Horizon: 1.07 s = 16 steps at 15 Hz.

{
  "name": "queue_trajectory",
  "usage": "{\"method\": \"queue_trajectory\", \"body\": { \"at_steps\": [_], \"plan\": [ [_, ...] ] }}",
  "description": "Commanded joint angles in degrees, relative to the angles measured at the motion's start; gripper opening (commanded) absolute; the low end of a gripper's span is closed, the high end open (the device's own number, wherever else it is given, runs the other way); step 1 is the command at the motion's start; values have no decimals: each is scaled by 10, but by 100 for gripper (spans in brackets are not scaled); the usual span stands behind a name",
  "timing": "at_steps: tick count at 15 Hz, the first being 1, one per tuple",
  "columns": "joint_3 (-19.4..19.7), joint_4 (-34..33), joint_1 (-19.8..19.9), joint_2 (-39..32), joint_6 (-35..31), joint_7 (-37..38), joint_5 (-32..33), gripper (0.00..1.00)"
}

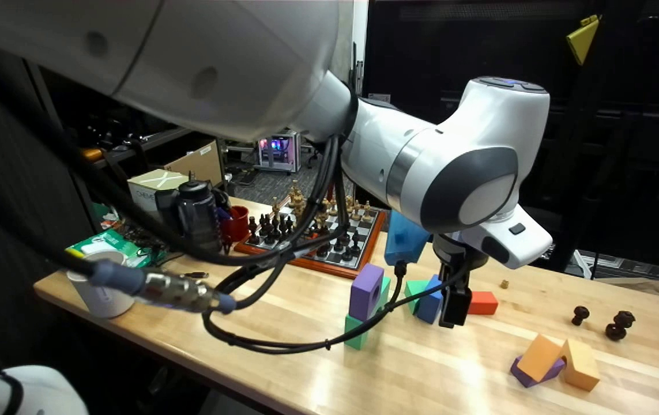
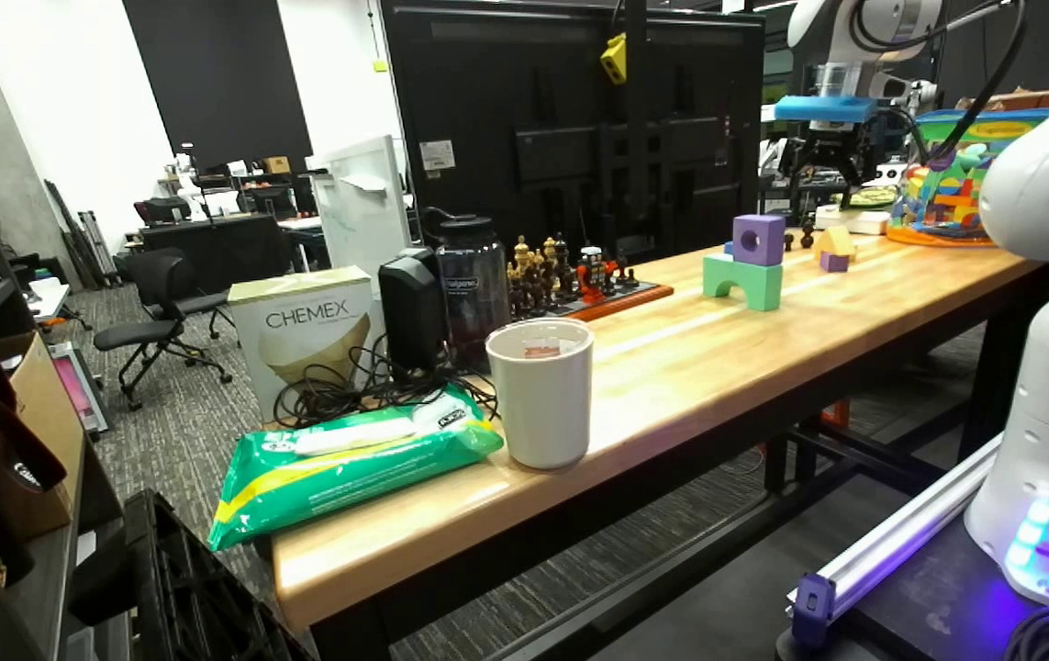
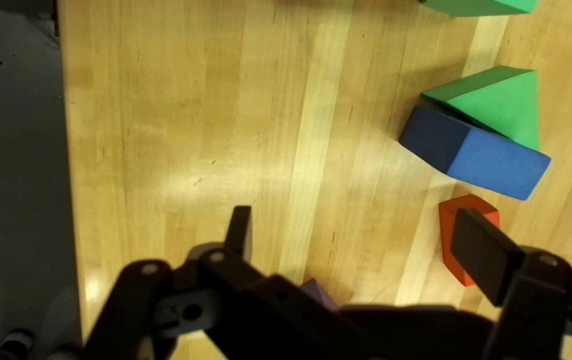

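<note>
My gripper point(image 3: 356, 225) is open and empty, pointing down above the wooden table. It also shows in both exterior views point(image 1: 454, 311) point(image 2: 827, 179). In the wrist view one finger overlaps a red block point(image 3: 448, 235); no contact shows. A blue block point(image 3: 498, 162) leans beside a green triangular block point(image 3: 508, 105). A purple block point(image 3: 320, 294) is mostly hidden below the gripper. A purple block with a hole point(image 2: 756, 240) stands on a green arch block point(image 2: 767, 286). An orange block point(image 1: 539, 356) leans on a purple block point(image 1: 526, 377) next to a yellow-orange notched block point(image 1: 582, 369).
Dark chess pieces point(image 1: 617, 328) stand on the table's right part. A chessboard with pieces point(image 1: 372, 242) lies behind. A white cup point(image 2: 540, 395), green wipes pack point(image 2: 350, 468), bottle point(image 2: 474, 285) and Chemex box point(image 2: 304, 340) stand at the table's end. Cables point(image 1: 306, 347) hang from the arm.
</note>
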<state>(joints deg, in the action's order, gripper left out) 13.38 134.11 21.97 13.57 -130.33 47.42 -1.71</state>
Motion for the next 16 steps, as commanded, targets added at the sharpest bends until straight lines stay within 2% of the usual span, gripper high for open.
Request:
{"method": "queue_trajectory", "body": {
  "at_steps": [1, 16],
  "plan": [
    [9, -34, -11, -30, 3, -18, -21, 100],
    [-1, -112, -60, -110, 6, -29, -32, 100]
  ]
}}
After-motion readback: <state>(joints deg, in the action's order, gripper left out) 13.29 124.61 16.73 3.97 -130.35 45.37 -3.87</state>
